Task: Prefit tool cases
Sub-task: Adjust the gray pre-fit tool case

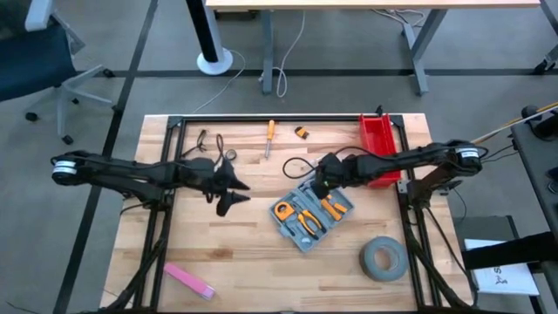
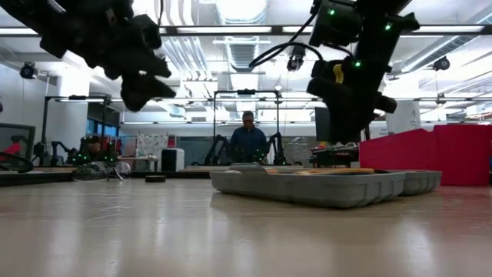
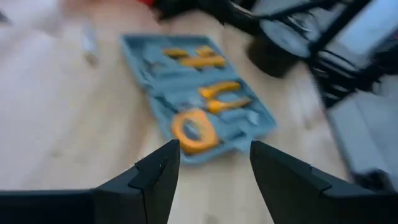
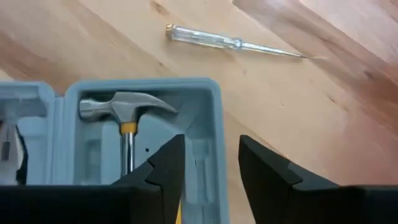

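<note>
The wooden table [image 1: 261,262] carries everything, with both dark arms reaching in from its sides. The right arm stretches across the red bin [image 1: 377,139], which stands at the table's right edge and partly blocks the path behind it. The tool case [image 1: 311,212] lies open and flat just right of the table's centre, its blue-grey tray holding orange-handled pliers, an orange tape measure and a hammer [image 4: 127,112] in moulded recesses. The grey tape roll [image 1: 384,259] rests near the case, toward the front right corner. A pink flat piece [image 1: 189,280] lies well apart at the front left. Along the far edge sit an orange-handled screwdriver [image 1: 269,136], a small yellow and black item [image 1: 302,133] and some dark cables. A clear-handled screwdriver [image 4: 230,43] lies on the wood just beyond the case's hammer end.

The right gripper [image 4: 211,168] hovers over the hammer compartment, fingers parted and holding nothing. The left gripper [image 3: 214,171] hangs left of the case above bare wood, fingers half open and empty
</note>
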### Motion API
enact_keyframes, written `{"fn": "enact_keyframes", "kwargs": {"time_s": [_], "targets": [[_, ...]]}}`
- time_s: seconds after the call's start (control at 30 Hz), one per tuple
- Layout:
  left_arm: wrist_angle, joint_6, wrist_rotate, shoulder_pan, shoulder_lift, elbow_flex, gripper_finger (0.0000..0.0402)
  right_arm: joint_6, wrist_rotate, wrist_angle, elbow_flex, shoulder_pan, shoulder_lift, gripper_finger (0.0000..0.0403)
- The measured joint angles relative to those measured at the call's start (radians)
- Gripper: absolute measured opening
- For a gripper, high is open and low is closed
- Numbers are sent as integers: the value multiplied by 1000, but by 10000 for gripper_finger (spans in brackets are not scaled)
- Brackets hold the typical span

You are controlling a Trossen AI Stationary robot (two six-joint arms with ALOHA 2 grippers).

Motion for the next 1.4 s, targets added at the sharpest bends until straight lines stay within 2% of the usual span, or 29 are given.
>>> {"fn": "enact_keyframes", "kwargs": {"time_s": [0.2,0.47,0.63,0.83,1.07,1.2,1.4], "targets": [[18,-49,25,-38,101,0,204,53,25,-83,-15,21,-53,139],[131,-67,26,-47,224,0,204,57,-4,-78,-71,49,-96,124],[197,-68,8,-46,268,2,204,-87,5,20,-97,51,-97,116],[224,-57,-69,-46,302,34,204,-341,91,195,-98,16,-96,109],[261,117,-117,-45,406,110,204,-423,138,406,-156,20,-94,101],[255,81,-116,-44,491,193,204,-407,109,439,-205,35,-94,97],[221,-27,-114,-53,607,316,204,-378,-83,364,-221,36,-134,89]]}}
